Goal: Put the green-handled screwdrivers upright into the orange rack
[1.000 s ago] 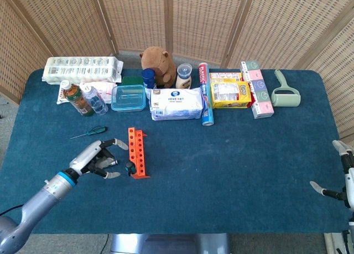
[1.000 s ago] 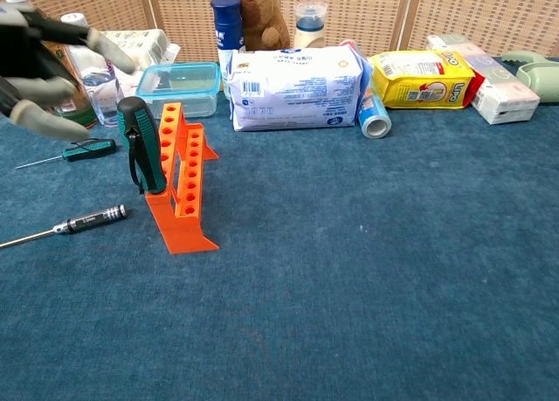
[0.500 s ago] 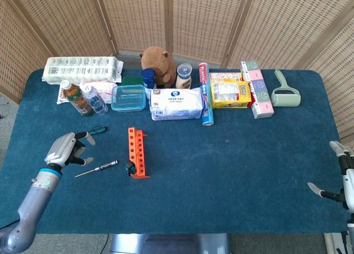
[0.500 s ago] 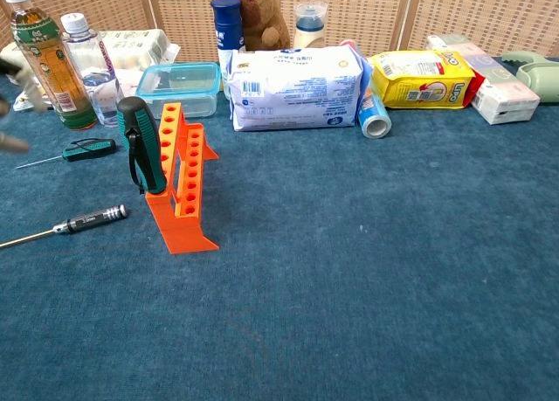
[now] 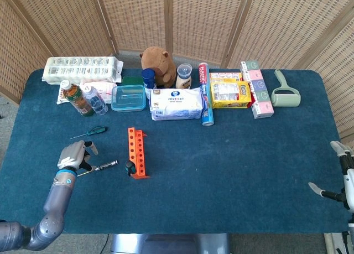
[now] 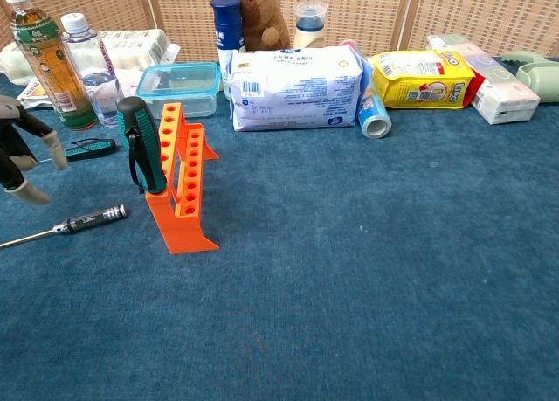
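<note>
The fingers [image 6: 35, 130] of the left hand [image 5: 74, 154] are spread apart and hold nothing. A small green screwdriver [image 5: 91, 131] lies flat on the blue table [image 5: 232, 160], just past the fingertips. A black screwdriver [image 5: 99, 167] lies right beside the hand. A big green screwdriver [image 6: 140, 152] stands up in the orange rack [image 6: 183, 187]. The right hand [image 5: 340, 179] is at the table's right edge, its fingers spread wide and holding nothing.
</note>
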You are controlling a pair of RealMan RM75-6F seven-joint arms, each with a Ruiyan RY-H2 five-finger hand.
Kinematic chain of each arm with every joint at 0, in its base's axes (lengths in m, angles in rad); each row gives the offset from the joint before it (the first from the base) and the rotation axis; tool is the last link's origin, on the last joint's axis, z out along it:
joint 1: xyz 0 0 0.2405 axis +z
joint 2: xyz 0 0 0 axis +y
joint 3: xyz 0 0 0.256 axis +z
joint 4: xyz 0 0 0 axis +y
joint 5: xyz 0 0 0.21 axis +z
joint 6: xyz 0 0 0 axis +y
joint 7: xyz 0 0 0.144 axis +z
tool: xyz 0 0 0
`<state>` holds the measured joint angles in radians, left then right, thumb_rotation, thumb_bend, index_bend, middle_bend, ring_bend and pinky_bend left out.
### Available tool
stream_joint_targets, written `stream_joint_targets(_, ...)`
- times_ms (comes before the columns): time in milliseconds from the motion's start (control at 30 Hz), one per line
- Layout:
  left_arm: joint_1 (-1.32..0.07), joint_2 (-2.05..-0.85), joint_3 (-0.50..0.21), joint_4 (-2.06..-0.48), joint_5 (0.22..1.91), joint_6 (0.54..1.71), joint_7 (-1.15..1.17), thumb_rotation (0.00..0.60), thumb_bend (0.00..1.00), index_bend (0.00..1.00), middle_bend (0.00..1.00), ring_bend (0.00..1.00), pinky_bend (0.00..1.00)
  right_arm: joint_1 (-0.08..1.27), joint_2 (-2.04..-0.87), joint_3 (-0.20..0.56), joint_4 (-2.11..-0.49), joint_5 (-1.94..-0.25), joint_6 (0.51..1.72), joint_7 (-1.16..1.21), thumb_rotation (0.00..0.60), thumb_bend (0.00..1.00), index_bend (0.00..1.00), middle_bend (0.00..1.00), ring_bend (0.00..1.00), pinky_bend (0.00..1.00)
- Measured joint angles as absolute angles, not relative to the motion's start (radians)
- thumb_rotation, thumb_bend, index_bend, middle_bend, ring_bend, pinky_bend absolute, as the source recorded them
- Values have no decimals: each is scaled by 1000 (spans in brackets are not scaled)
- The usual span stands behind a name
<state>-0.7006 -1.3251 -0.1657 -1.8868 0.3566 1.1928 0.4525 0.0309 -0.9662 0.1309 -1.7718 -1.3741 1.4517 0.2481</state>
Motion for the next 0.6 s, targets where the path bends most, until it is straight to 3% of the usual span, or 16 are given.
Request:
stream_joint_targets(333,-743,-1406,-175,-1805,270,1189,544,600,57,504,962,970,1000,36,-967,128,-1769,-1374,1440,251,600,84,59,61,4,0)
stream_joint_targets(600,-764,-1449,-187,-1762,236,1179,575,600,119,503,962,970,1000,35,-966,127,-1769,-1375,1442,253,600,84,59,60,4,0)
